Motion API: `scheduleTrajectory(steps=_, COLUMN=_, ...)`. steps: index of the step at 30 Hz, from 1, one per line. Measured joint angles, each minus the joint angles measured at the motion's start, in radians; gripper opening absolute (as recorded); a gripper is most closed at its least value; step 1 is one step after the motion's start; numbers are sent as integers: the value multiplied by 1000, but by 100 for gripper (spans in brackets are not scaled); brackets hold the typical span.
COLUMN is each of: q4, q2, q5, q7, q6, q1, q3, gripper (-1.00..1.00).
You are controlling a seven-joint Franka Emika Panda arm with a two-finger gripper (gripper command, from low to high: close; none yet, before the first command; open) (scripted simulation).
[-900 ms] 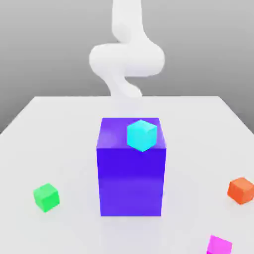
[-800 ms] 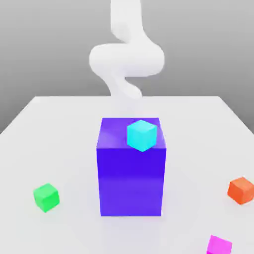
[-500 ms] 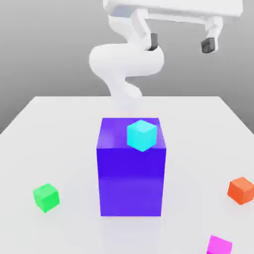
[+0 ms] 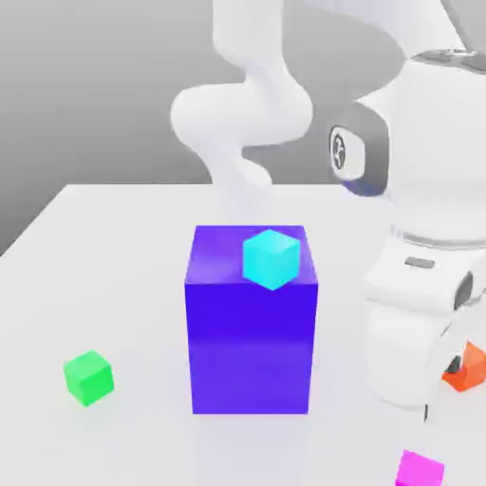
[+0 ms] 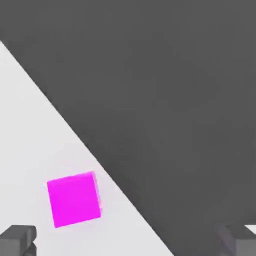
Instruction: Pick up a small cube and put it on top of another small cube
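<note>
The small cube (image 4: 420, 469), bright magenta, lies on the white table near the front edge at the exterior view's right. In the hand view the small cube (image 5: 74, 199) rests close to the table's edge, ahead of my gripper (image 5: 127, 242). The gripper is open, its two dark fingertips (image 5: 17, 240) set wide apart with nothing between them. My white hand (image 4: 418, 332) hangs low just behind and above the small cube, apart from it. A cyan cube (image 4: 271, 258) sits on top of the big purple-blue block (image 4: 251, 332).
A green cube (image 4: 89, 377) lies on the table (image 4: 114, 247) at the exterior view's left. An orange cube (image 4: 469, 370) at the right is partly hidden behind my hand. The tall block stands mid-table, left of the hand. The table's edge runs close by the magenta cube.
The arm has swung down from the top of the exterior view to low at its right, now covering part of the orange cube. No cube has moved.
</note>
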Motion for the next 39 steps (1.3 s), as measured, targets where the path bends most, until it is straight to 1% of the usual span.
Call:
scheduleTrajectory(steps=3, q4=9, q2=109, q5=-34, q7=-36, q6=35, q1=17, q3=10, gripper=0)
scheduleTrajectory(steps=7, q4=37, q2=254, q5=-57, q7=-34, q6=135, q1=32, q3=-2, gripper=0)
scheduleTrajectory(steps=8, q4=42, q2=274, q5=-59, q7=-33, q6=151, q1=34, q3=-4, gripper=-100)
scheduleTrajectory(steps=14, q4=44, q2=284, q5=-60, q7=-32, q6=157, q1=34, q3=-5, gripper=-100)
scheduleTrajectory(steps=19, q4=13, q2=149, q5=-43, q7=-44, q6=52, q1=23, q3=9, gripper=-100)
scheduleTrajectory(steps=20, q4=2, q2=125, q5=-33, q7=-28, q6=41, q1=18, q3=-1, gripper=-100)
scheduleTrajectory(steps=30, q4=-141, q2=-16, q5=52, q7=317, q6=43, q1=-70, q3=-188, gripper=-100)
scheduleTrajectory(steps=39, q4=-271, q2=-133, q5=69, q7=681, q6=52, q1=-147, q3=-368, gripper=-100)
